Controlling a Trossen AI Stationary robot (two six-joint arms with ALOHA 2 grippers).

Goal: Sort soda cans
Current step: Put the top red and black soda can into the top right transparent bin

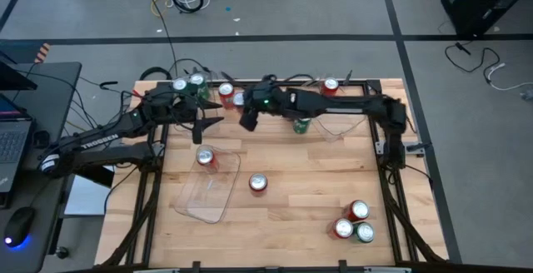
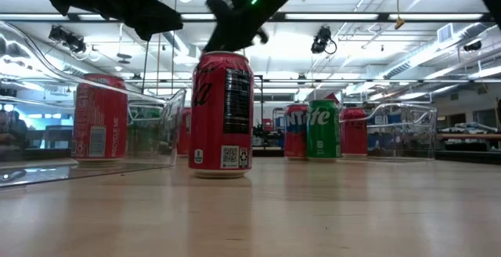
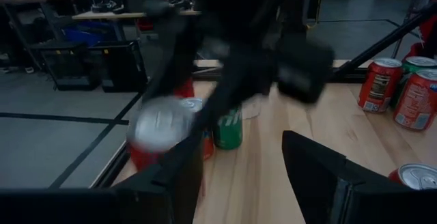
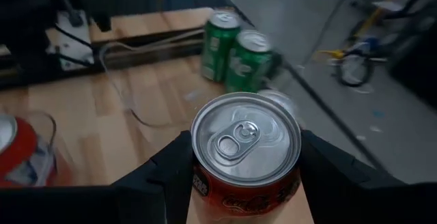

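Seen from above, a clear plastic tray (image 1: pixel 204 196) lies on the left half of the wooden table (image 1: pixel 283 215), holding one red soda can (image 1: pixel 206 158) upright at its far end. Just right of it, outside the tray, a second red can (image 1: pixel 258 184) stands alone on bare wood. A second clear tray (image 1: pixel 337 126) sits toward the table's far right, with a green can (image 1: pixel 301 125) beside its left edge; whether that can is inside it cannot be told. A red can (image 1: pixel 331 86) stands at the far edge behind it.

At the far left corner, two green cans (image 1: pixel 188 83) stand together. The left end effector (image 1: pixel 202 129) hangs near them with its dark fingers (image 3: pixel 321 173) parted and nothing between them. The right end effector (image 4: pixel 239 176), reaching across to the far middle area, is clamped on a red soda can (image 4: pixel 244 156), held upright, its long axis vertical, silver top and pull tab facing up.

At the near right corner, two red cans and one green can (image 1: pixel 353 222) stand clustered, touching. Every can visible stands on end, top upward.
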